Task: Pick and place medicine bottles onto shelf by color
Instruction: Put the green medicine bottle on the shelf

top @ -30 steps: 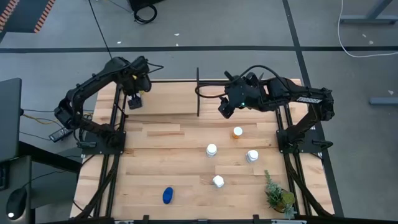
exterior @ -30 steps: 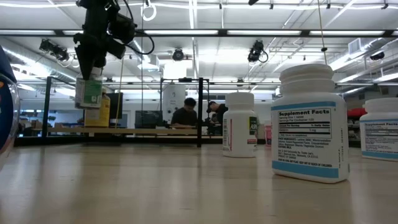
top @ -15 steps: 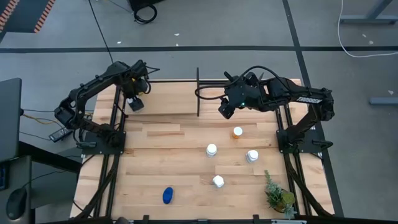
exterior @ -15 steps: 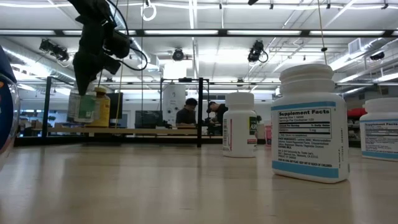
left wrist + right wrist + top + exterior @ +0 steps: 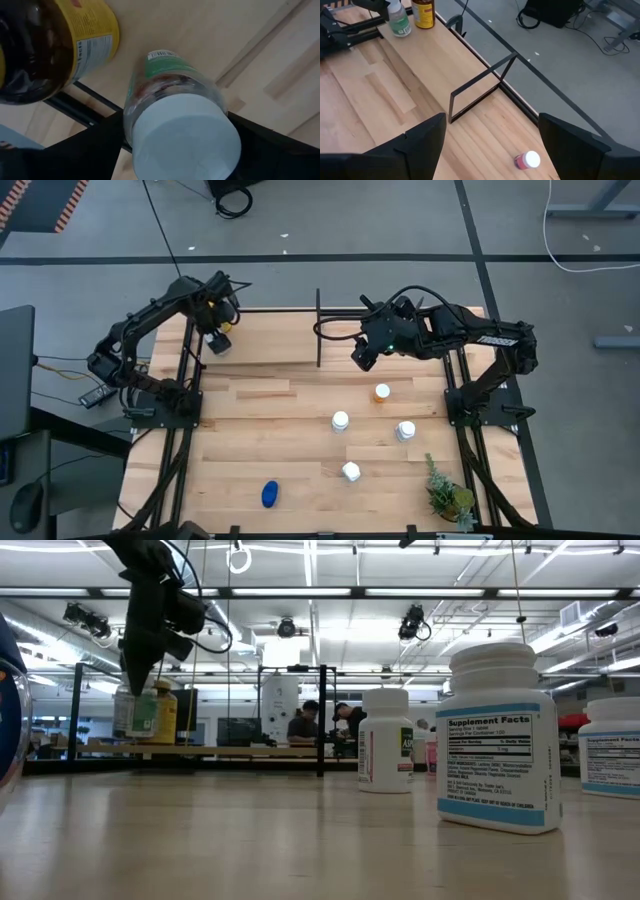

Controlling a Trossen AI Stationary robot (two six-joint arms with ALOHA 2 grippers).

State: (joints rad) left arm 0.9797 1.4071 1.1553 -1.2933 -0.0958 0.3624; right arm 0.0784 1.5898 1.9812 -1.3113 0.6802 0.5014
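My left gripper (image 5: pixel 215 332) is at the shelf's (image 5: pixel 262 338) far left end, shut on a clear green-labelled bottle with a white cap (image 5: pixel 175 125). That bottle also shows in the low view (image 5: pixel 135 712). It is close beside the amber yellow-capped bottle (image 5: pixel 55 45), which stands on the shelf board. My right gripper (image 5: pixel 362 356) is open and empty, hovering right of the black divider (image 5: pixel 318 330). A white-capped bottle (image 5: pixel 527 161) stands upright on the tabletop below it. My left gripper pinches the bottle's upper part, just under the white cap (image 5: pixel 134 112), between its two fingers. The fingers come from above, pointing down. The bottle hangs nearly upright below them. I cannot tell whether its base touches the shelf board.
On the tabletop stand a white-capped orange bottle (image 5: pixel 381 392) and three white bottles (image 5: pixel 341 420) (image 5: pixel 405 431) (image 5: pixel 351 471). A blue bottle (image 5: pixel 270 494) lies near the front edge. A small green plant (image 5: pixel 447 495) is at the front right. Black rails (image 5: pixel 185 380) run along both sides.
My left gripper has gone down toward the shelf with the green-labelled bottle, which is now level with the amber bottle beside it. The bottle is still nearly upright. The right arm has kept still.
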